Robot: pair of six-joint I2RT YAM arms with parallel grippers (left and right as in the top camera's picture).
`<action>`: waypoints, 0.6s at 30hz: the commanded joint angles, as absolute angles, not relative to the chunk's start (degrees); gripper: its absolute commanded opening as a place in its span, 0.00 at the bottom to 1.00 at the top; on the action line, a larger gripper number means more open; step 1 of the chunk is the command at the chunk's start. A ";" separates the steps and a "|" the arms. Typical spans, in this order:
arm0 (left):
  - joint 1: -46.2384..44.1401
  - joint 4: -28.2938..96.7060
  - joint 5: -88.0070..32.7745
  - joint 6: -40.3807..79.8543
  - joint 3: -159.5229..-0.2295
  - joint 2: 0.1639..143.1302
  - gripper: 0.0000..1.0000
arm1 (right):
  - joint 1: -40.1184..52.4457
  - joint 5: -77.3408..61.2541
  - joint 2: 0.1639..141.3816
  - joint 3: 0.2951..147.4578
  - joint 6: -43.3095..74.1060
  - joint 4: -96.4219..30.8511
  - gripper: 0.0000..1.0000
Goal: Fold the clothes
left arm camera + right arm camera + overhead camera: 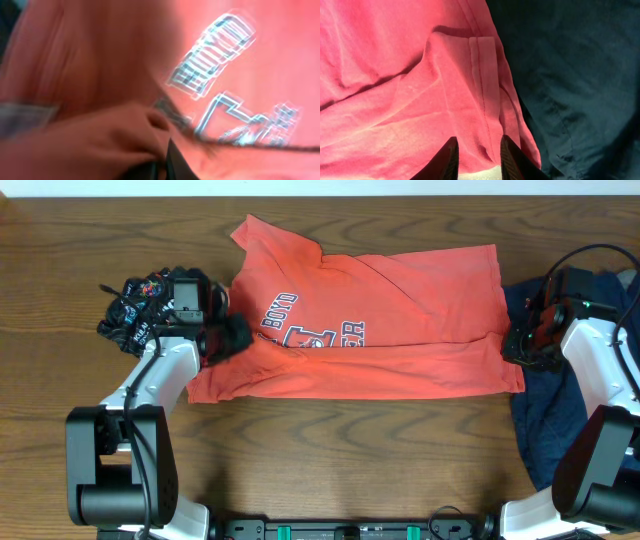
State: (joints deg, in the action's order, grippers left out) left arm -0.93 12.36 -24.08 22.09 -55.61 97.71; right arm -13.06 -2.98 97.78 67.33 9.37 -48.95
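Both grippers pinch the coral-red T-shirt (400,310) lying spread on the table (350,470): left gripper (228,332) clamps its left edge, right gripper (477,150) its right hem; a navy T-shirt (540,430) lies beside that hem.

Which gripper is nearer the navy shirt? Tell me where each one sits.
Right. The right gripper sits at the right edge of the coral shirt, beside the navy shirt. The left gripper is far across, at its left edge.

The coral-red T-shirt (410,300) bears white-and-navy lettering (300,325). Right of it lies a plain navy shirt (540,430); left of it, a black shirt (130,310) printed white and orange.
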 commanded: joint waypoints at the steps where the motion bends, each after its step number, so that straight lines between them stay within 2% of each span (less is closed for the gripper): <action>1: -0.95 6.44 -30.48 27.64 -56.25 96.33 0.33 | -13.43 -2.83 96.42 67.75 8.49 -49.06 0.27; 2: -0.95 4.54 -30.48 28.47 -56.25 96.33 0.54 | -13.43 -2.83 96.44 67.75 8.49 -49.08 0.26; 3: -0.95 3.38 -30.48 28.91 -56.25 96.33 0.67 | -13.43 -2.83 96.44 67.75 8.49 -49.08 0.27; 4: -0.95 3.09 -30.50 29.36 -56.23 96.33 0.70 | -13.43 -2.83 96.44 67.75 8.49 -49.10 0.26; 8: -0.95 7.86 -30.52 29.36 -56.23 96.33 0.75 | -13.43 -2.83 96.44 67.75 8.49 -49.12 0.27; 14: -1.30 24.64 -29.78 24.67 -55.77 96.36 0.74 | -13.43 -2.83 96.44 67.75 8.49 -48.99 0.26; 18: -2.22 28.62 -22.83 24.45 -55.00 96.47 0.74 | -13.43 -2.85 96.44 67.75 8.49 -48.90 0.26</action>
